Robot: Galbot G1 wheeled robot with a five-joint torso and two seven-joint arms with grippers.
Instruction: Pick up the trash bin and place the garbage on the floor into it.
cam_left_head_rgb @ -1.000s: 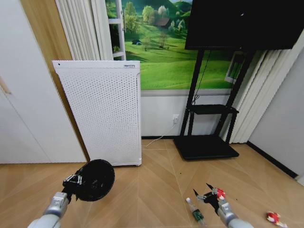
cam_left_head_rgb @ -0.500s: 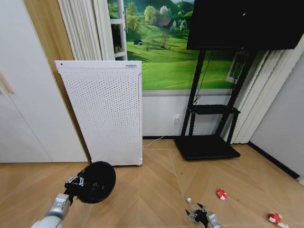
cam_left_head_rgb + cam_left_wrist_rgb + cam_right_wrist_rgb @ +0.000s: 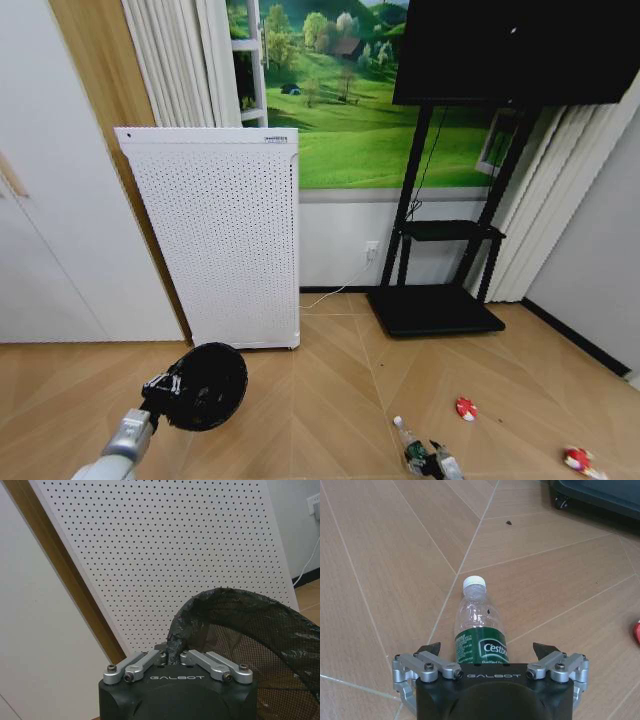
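While the trash bin [image 3: 205, 385] hangs off the floor [image 3: 320, 400] on the robot's left, tipped w/ its mouth toward the head cam, the left pincer [image 3: 172, 656] holds it by the rim: jaws pinched narrow on the crinkled black liner [image 3: 190, 625] at the edge, mesh wall [image 3: 260, 660] showing inside. Bin sits just in front of the white perforated appliance [image 3: 220, 235], lower corner of it.

Garbage: clear bottle [image 3: 408, 445] w/ green label lies flat on the parquet near the bottom of the head view, cap pointing away from the robot. Right pincer [image 3: 490, 652] is low over it, jaws spread wide, one fingertip [image 3: 431, 648] each side of the bottle's [image 3: 479, 630] label end; can't tell if they touch it yet. White cap [image 3: 474, 583] lies clear of the fingers.

One red-and-white piece [image 3: 466, 407] lies on the floor right of the bottle, apart from it; a second piece [image 3: 578, 459] lies farther right, near the frame edge. A red edge [image 3: 637, 632] also shows in the right wrist view.

Behind: black TV stand [image 3: 440, 300] w/ dark screen [image 3: 515, 50], meadow wall mural [image 3: 340, 90], white cable [image 3: 335, 292] along the skirting.
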